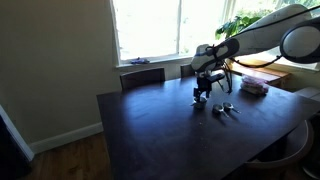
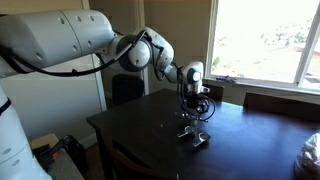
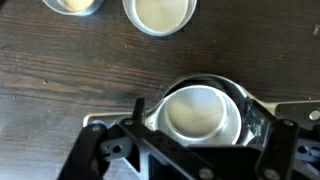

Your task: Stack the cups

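Note:
The cups are small shiny silver metal ones on a dark wooden table [image 1: 160,130]. In the wrist view one cup [image 3: 195,112] sits between my gripper's [image 3: 198,118] fingers, which are open. Two more cups [image 3: 160,12] [image 3: 70,5] stand just beyond it on the table. In both exterior views the gripper [image 1: 201,96] [image 2: 195,118] points down, low over the table. Loose cups [image 1: 224,109] [image 2: 195,136] lie right beside it. The cup between the fingers is inside a larger cup.
A pinkish stack of flat things [image 1: 253,86] lies at the far side of the table near the window. Chairs [image 1: 142,76] stand along the window edge. A plant [image 1: 240,25] is by the window. A crumpled plastic thing [image 2: 310,155] sits at the table's edge.

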Controlling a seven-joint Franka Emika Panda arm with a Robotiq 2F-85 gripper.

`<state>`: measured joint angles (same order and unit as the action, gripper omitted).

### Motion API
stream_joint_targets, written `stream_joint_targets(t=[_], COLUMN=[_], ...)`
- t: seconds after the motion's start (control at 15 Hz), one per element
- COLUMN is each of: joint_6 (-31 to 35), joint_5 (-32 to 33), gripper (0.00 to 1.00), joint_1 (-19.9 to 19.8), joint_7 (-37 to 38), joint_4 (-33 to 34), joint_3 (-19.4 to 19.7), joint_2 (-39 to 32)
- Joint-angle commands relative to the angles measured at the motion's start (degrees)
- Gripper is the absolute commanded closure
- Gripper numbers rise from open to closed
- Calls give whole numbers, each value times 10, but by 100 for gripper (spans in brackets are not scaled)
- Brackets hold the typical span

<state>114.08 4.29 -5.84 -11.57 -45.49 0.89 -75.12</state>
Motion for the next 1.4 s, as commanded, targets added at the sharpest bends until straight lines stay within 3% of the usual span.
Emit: stream_joint_targets(t=[0.0, 0.8, 1.33], joint_6=[-61, -87, -32], joint_5=[0, 17, 61], gripper=[0, 0, 0], joint_1=[-2, 4, 4], joint_7=[-35, -129, -205], joint_4=[-6, -54, -180], joint_3=[-7, 0, 7], joint_2=[9, 38, 110])
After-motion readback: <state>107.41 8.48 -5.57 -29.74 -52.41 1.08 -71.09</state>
